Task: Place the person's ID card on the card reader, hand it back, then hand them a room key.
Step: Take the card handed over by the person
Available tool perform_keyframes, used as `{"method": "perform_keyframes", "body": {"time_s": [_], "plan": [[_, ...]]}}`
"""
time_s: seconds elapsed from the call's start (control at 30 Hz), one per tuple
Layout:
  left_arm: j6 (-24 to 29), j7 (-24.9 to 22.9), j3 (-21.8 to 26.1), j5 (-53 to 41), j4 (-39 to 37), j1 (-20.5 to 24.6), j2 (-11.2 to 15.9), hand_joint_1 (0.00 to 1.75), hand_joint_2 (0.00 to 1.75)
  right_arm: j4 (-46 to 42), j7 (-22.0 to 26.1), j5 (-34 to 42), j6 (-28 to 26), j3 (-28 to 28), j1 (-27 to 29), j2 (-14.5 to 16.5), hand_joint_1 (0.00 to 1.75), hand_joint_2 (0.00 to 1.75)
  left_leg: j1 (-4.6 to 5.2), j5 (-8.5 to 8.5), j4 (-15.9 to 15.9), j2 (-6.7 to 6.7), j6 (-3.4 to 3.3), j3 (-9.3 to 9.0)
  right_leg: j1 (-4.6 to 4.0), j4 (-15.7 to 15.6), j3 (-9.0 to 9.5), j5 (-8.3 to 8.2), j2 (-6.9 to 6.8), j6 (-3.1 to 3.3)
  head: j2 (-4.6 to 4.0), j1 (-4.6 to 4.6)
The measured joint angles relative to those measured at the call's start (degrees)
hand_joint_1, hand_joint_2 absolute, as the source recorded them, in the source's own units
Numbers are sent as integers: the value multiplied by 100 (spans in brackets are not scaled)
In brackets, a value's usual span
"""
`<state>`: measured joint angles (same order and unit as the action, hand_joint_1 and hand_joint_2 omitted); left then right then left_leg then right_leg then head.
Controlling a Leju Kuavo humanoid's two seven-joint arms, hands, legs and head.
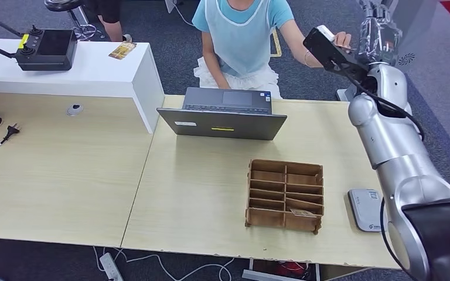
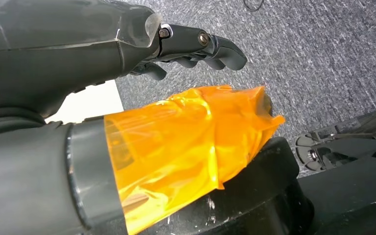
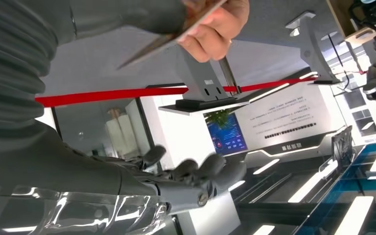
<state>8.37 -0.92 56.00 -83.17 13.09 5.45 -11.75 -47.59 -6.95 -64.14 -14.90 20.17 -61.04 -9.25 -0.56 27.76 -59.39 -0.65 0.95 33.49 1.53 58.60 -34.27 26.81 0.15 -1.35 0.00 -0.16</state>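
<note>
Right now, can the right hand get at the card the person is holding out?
Probably yes. The right hand is raised beside the person's hand, which holds the card out near the thumb, with nothing between them. Whether the fingers already touch the card I cannot tell.

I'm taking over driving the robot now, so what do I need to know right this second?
Left hand: hangs low over the floor, holds nothing.
Right hand: raised to the person, fingers apart, holds nothing.
Card: in the person's hand, beside the right thumb.
Card reader: on the table, bare, next to the wooden rack.
Done: can't tell whether the card was read.
Left: at least handing over the room key.
</note>
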Motion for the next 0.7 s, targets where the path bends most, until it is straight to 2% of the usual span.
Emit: {"method": "perform_keyframes", "body": {"time_s": [0.7], "plan": [[0, 19, 0, 16, -1, -4, 3, 0, 0, -209, 178, 232, -98, -381, 214, -96, 175, 175, 0, 0, -1, 0, 0, 1, 0, 0, -1, 0, 0, 0, 0, 0]]}}
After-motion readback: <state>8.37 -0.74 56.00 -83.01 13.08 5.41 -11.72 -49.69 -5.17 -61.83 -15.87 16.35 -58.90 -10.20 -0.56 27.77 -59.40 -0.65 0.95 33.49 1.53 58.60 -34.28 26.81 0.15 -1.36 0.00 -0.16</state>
